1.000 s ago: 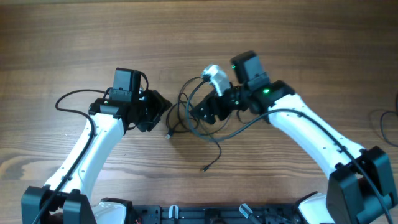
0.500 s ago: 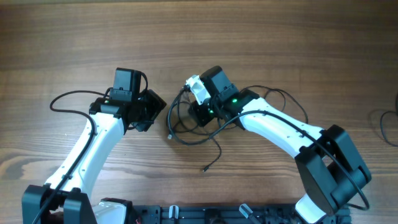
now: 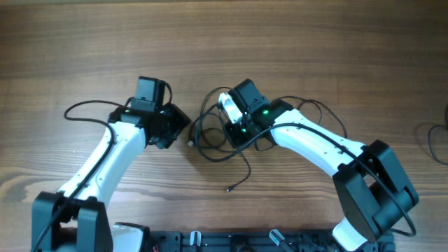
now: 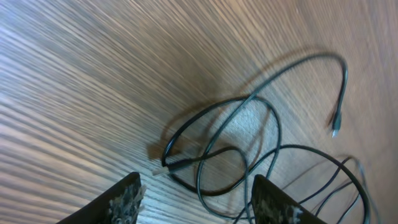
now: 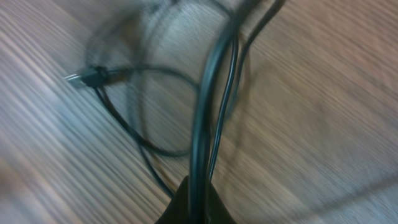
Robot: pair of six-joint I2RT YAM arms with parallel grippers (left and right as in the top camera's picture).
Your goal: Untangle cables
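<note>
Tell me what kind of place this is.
Probably a robotics lab bench: a white left robot arm and a white right robot arm at a brown wooden tabletop bearing thin black tangled cables.

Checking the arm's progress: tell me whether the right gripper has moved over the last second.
Yes. Overhead, the right gripper has lowered toward the tabletop, judged against the unmoved loose plug end.

Thin black cables lie in overlapping loops just ahead of left gripper; strands pinched in right gripper.
</note>
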